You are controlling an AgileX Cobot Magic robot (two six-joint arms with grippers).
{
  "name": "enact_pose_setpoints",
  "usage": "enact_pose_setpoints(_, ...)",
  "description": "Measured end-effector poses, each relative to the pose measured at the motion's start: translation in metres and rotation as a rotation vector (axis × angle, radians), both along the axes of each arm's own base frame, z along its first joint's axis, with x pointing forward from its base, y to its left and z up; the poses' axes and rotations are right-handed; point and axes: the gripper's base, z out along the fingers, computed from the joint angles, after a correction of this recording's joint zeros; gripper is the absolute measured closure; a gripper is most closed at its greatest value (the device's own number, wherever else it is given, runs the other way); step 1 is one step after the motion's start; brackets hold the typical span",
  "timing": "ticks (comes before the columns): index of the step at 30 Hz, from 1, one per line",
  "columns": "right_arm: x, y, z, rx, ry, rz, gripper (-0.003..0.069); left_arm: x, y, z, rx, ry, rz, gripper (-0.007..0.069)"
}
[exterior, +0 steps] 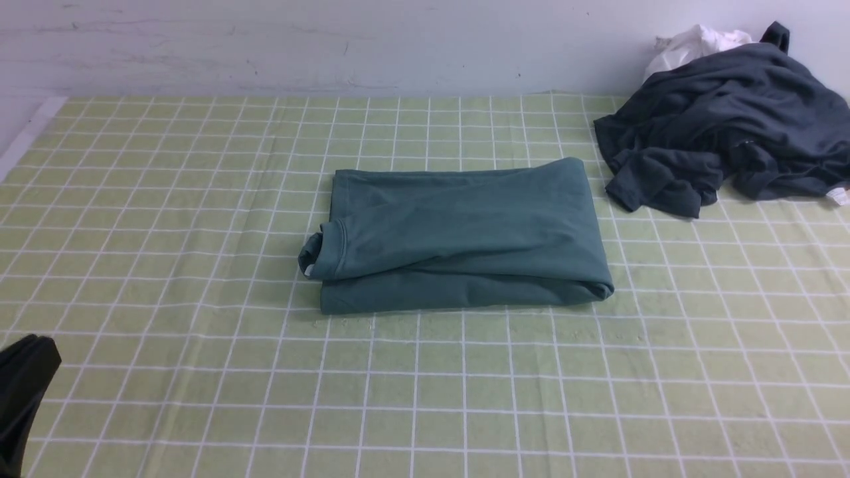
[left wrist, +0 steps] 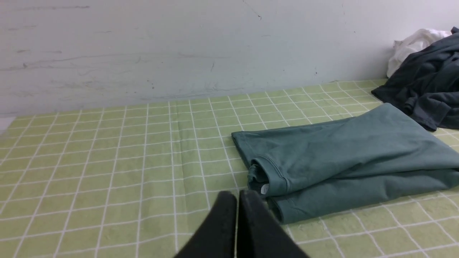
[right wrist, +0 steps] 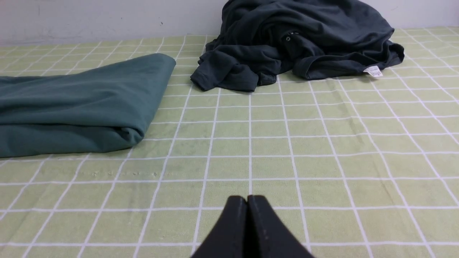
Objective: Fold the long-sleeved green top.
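The green long-sleeved top (exterior: 458,232) lies folded into a compact rectangle in the middle of the checked cloth, its ribbed collar and white label poking out at its left end (left wrist: 263,179). The left wrist view shows it as a folded slab (left wrist: 344,157), and the right wrist view catches its right end (right wrist: 79,104). My left gripper (left wrist: 237,195) is shut and empty, high at the table's front left (exterior: 30,358), apart from the top. My right gripper (right wrist: 246,199) is shut on nothing, over bare cloth to the right of the top; the front view does not show it.
A crumpled charcoal-grey garment (exterior: 730,126) is heaped at the back right, with a white cloth (exterior: 690,43) behind it against the wall. The green checked tablecloth (exterior: 166,265) covers the table up to the pale wall at the back.
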Motion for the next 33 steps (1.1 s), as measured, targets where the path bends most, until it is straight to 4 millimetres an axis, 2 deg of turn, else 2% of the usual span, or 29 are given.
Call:
enact_pose_setpoints(3, 0.0, 0.0, 0.0, 0.0, 0.0, 0.0, 0.0675, -0.011, 0.001, -0.03, -0.002, -0.024, 0.004, 0.0629)
enact_pose_setpoints(6, 0.0, 0.0, 0.0, 0.0, 0.002, 0.0, 0.0675, -0.014, 0.001, -0.05, -0.003, -0.027, 0.006, 0.0629)
enact_pose_setpoints(16, 0.0, 0.0, 0.0, 0.001, 0.003, 0.0, 0.0675, -0.014, 0.008, -0.052, 0.016, -0.033, 0.075, 0.0629)
enact_pose_setpoints(23, 0.0, 0.0, 0.0, 0.001, 0.004, 0.0, 0.0675, -0.018, 0.008, -0.075, -0.02, 0.227, 0.086, 0.0629)
enact_pose_setpoints(33, 0.0, 0.0, 0.0, 0.001, 0.004, 0.0, 0.0675, -0.018, 0.008, -0.075, 0.063, 0.222, 0.073, 0.0629)
